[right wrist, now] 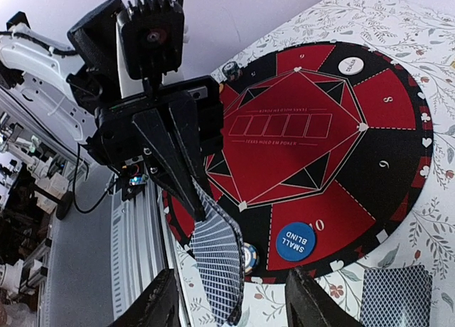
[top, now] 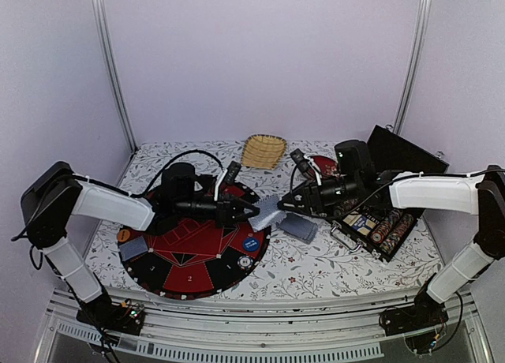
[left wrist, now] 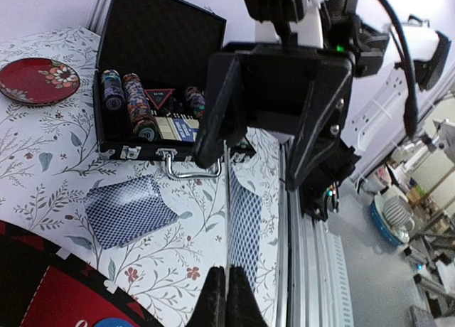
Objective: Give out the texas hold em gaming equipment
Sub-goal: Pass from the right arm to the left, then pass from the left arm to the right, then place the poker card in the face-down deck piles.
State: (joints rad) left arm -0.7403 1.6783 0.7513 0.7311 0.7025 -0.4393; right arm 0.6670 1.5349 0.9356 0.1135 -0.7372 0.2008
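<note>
The left gripper (left wrist: pixel 227 298) presses its fingers together on one blue-backed playing card (right wrist: pixel 219 266), held on edge in the air just beyond the rim of the round poker mat (right wrist: pixel 384 106), while the right gripper (right wrist: pixel 234 302) faces it with fingers spread wide on both sides of the card, not closed on it. The mat reads "TEXAS HOLD EM POKER", and a blue button (right wrist: pixel 296 240) on it reads "SMALL BLIND". A pile of cards (top: pixel 300 229) lies on the white flowered tablecloth (top: pixel 331 268) beside an open black chip case (top: pixel 402 154), between plain lilac walls.
</note>
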